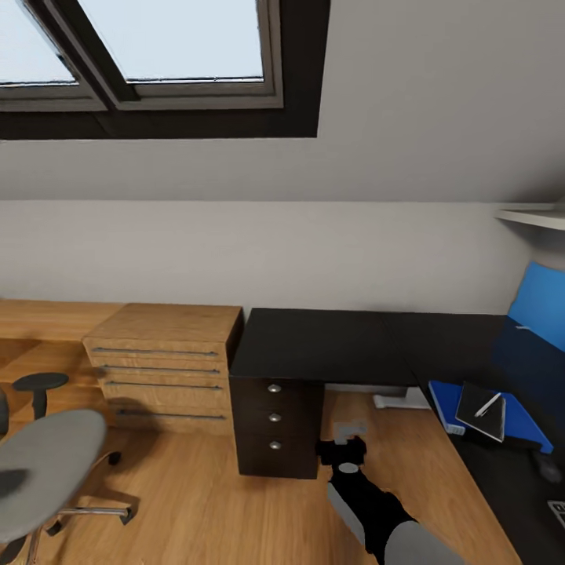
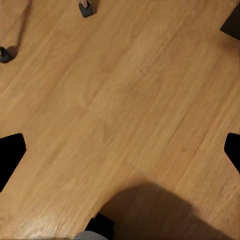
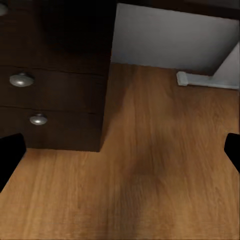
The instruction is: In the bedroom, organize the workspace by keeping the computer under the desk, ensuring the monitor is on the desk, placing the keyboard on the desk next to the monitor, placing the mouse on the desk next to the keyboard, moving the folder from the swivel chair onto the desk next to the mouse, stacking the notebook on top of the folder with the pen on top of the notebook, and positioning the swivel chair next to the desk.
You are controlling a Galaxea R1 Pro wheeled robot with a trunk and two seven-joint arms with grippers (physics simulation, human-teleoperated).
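Grey swivel chair (image 1: 47, 463) sits well apart from the tabletop (image 1: 329, 345); approach it squarely, both end effectors spread open, empty.

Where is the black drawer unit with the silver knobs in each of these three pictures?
Head view: the drawer unit stands low in the centre, under the desk.
Right wrist view: its front shows two knobs, meeting the floor.
Left wrist view: chair casters on bare floor; a dark corner at the edge may be the unit, cannot tell.
Shared landmark: the wooden floor.
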